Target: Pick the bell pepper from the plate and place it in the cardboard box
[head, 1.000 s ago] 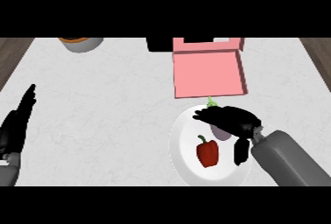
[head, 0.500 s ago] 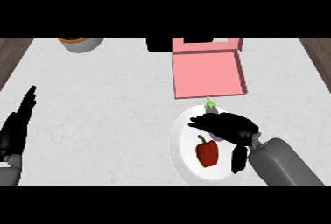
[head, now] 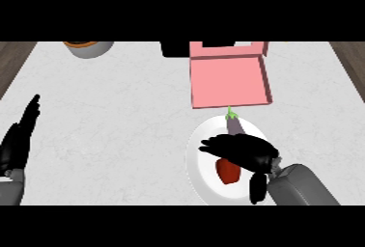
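Covering the top of the bell pepper [head: 227, 172], right hand [head: 242, 150] over the plate [head: 205, 185]; can't tell if it's gripping. Pepper not lifted; carry to cardboard box [head: 230, 82] at 12 o'clock left.

Purple eggplant [head: 234, 124], grey pot [head: 90, 48], white counter [head: 114, 120].

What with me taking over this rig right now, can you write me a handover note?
Left hand: open, resting at the left edge.
Right hand: over the plate, covering the top of the bell pepper; whether it grips is unclear.
Cardboard box: open, beyond the plate. An eggplant also lies on the plate.
Done: nothing placed yet.
Left: grasp, lift, place it in the box.
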You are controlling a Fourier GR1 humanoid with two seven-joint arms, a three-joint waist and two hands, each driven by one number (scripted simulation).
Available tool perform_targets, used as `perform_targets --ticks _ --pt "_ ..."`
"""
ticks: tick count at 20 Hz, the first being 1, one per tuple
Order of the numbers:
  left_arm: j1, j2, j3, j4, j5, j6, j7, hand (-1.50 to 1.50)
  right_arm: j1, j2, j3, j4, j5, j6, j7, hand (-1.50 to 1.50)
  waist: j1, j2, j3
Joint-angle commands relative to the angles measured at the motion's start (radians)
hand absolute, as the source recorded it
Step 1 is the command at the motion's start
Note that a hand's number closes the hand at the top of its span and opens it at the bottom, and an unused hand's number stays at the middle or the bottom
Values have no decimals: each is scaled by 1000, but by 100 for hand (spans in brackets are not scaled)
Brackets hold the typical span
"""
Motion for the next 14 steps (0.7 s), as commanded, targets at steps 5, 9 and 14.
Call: perform_targets --ticks 5,9,14 --pt "-13 -44 3 -9 -60 21 22 0 72 14 15 -73 92 57 104 -150 -3 -1 0" --pt "-26 -19 39 32 -49 -21 -16 0 -10 88 41 228 186 -138 20 -150 6 2 1" --pt "84 -26 45 -77 -32 -44 -19 0 31 113 43 152 246 -314 18 150 9 -1 1"
